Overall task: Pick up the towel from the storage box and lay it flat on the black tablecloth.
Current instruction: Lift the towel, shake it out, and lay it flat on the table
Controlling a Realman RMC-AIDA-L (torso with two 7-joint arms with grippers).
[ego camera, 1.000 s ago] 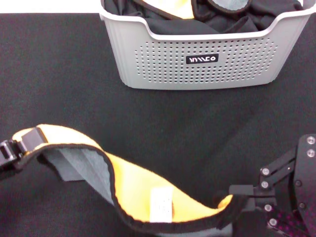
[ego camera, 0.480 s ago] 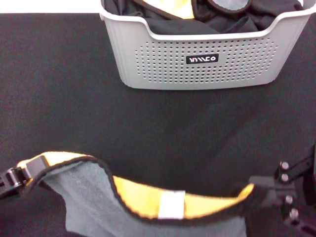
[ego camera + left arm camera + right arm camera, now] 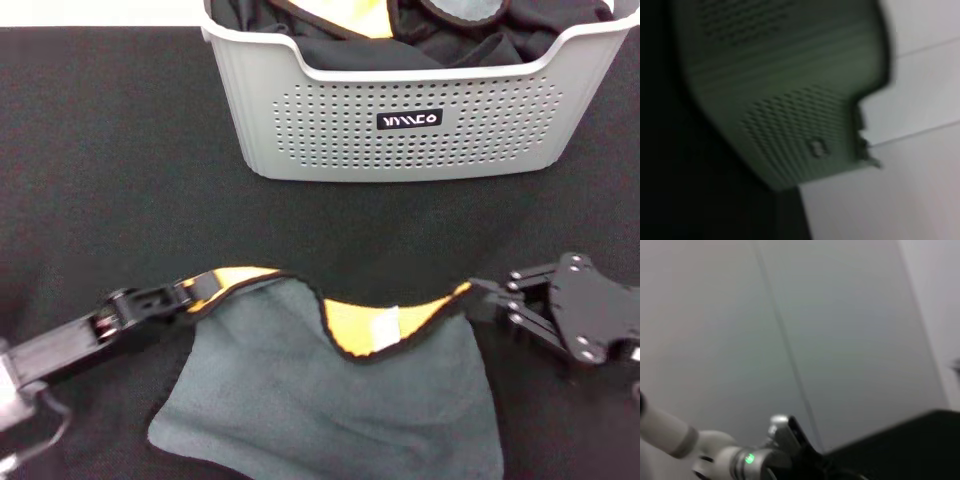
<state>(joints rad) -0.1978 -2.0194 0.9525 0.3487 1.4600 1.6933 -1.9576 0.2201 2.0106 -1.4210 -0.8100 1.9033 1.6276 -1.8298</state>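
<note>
Head view shows the towel [image 3: 330, 400] stretched between both grippers over the black tablecloth [image 3: 120, 150], near the robot. Its far edge is held up, folded over to show a yellow-orange strip with a small white tag; the grey side hangs down and spreads toward the near edge, where the picture cuts it off. How much of the towel rests on the tablecloth is hard to judge from this angle.

At the left, the left gripper [image 3: 196, 290] is pinched closed on the towel's far left corner, its arm running off toward the near left. At the right, the right gripper [image 3: 478, 293] is closed on the far right corner, its dark linkage reaching in from the right.

Farther away, at centre right, the storage box [image 3: 400, 130] stands on the tablecloth, well apart from the towel, its top cut off. It holds crumpled black fabric [image 3: 470, 45] and a glimpse of yellow-orange and grey cloth.

Left wrist view is blurred; it shows the perforated storage box [image 3: 785, 115] against a pale surface. Right wrist view shows a pale wall [image 3: 815, 330] and part of the other arm.
</note>
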